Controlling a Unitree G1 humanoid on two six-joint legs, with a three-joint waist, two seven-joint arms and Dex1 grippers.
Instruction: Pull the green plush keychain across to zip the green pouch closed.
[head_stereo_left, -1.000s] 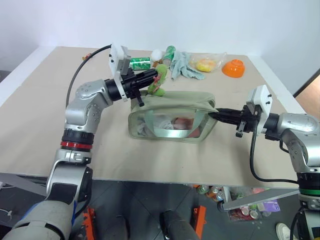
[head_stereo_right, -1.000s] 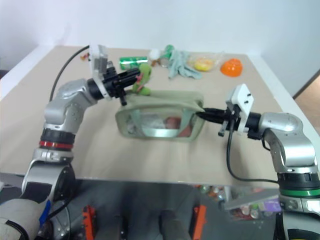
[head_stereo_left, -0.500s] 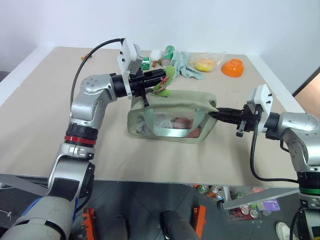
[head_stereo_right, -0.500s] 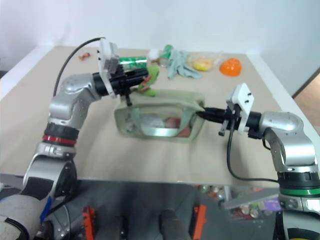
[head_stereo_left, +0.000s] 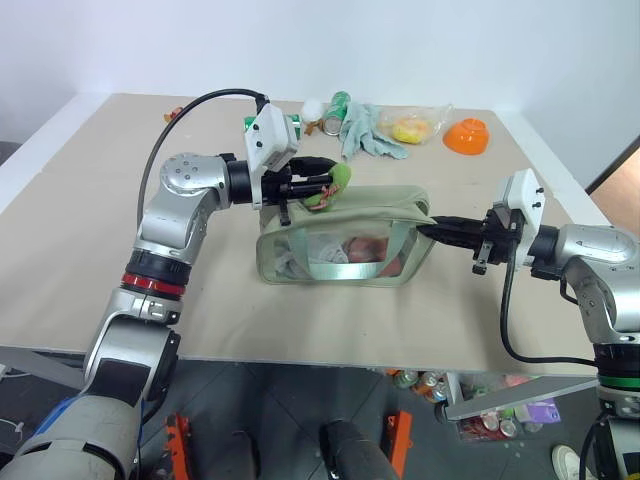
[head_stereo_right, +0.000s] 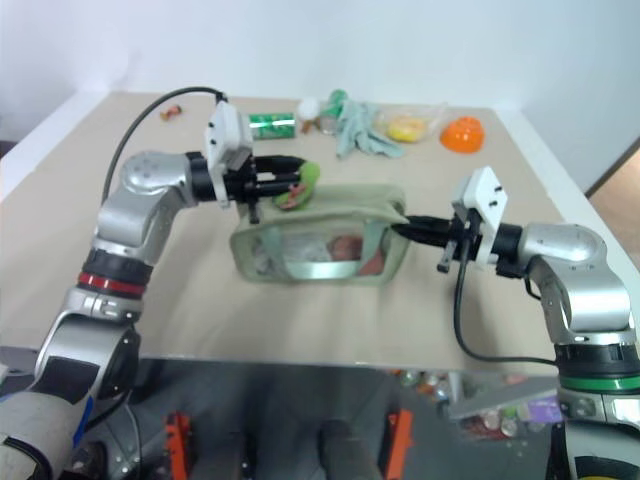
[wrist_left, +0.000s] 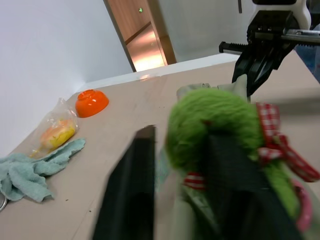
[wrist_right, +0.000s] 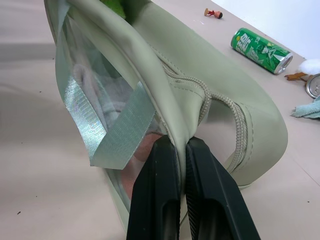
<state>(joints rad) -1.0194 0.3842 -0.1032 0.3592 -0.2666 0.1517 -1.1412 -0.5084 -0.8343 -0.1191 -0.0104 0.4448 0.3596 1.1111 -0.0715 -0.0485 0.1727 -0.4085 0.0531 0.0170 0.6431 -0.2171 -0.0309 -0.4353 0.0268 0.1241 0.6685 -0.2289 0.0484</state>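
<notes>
Beige worktop (head_stereo_left: 80, 250) filled most of the frame, white wall behind, dark floor below the front edge with a bin of cans at lower right.

Green pouch (head_stereo_left: 345, 235) sat centre frame, clear window facing the camera, pale and pinkish contents visible through it but not identifiable. A green webbing strap ran across the window.

Right end effector (head_stereo_left: 432, 229) was clamped shut on the pouch's right end; right wrist view showed both fingers (wrist_right: 165, 200) pinching the fabric edge just by the zipper end.

Left end effector (head_stereo_left: 322, 187) was at the pouch's upper left corner, pointing toward frame right. Its fingers (wrist_left: 132, 195) stood parted on either side of the green plush keychain (head_stereo_left: 330, 183); whether they were actually pinching it, can't tell. The keychain sat above the pouch's top edge, left of centre, with a red checked ribbon on it.

Clutter was along the far edge, well apart from the pouch and not blocking anything: pale grey-green glove (head_stereo_left: 365, 130) upper centre, clear bag with yellow contents (head_stereo_left: 412, 126) just right of it, orange bowl (head_stereo_left: 466, 136) upside down further right. Green soda can (head_stereo_right: 272, 124) lay on its side, upper left of the pouch, behind the left wrist. A second can (head_stereo_left: 340, 102) lay by the glove, a white fluffy item (head_stereo_left: 315, 107) left of it. Tiny red figure (head_stereo_right: 176, 112) at far upper left.
</notes>
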